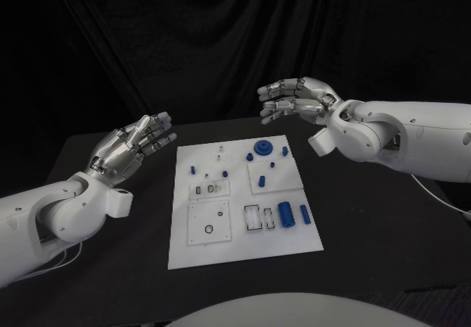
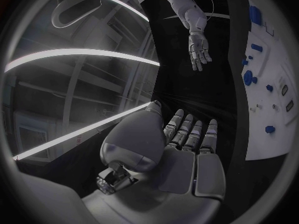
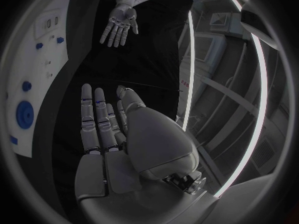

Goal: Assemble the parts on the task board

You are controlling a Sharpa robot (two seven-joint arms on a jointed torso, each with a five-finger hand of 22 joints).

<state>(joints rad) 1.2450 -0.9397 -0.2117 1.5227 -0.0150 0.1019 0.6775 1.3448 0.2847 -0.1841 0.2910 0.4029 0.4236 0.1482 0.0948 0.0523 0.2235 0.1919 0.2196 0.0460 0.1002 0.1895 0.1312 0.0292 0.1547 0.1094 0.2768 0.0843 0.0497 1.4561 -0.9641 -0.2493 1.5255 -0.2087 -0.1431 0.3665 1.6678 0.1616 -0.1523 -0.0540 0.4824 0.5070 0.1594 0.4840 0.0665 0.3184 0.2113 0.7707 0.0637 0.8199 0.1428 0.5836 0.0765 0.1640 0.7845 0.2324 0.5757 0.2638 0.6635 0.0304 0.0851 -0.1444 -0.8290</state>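
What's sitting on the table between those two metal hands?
The white task board with its small blue parts, such as the round blue gear, lies between the left hand and right hand in the head view.

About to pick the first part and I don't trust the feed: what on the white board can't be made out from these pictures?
- Head view: the tiny blue pieces on the white task board are too small to tell their shape.
- Left wrist view: the circle's rim cuts off the board past the round blue gear.
- Right wrist view: the gear sits at the rim, the board beyond it cut off.
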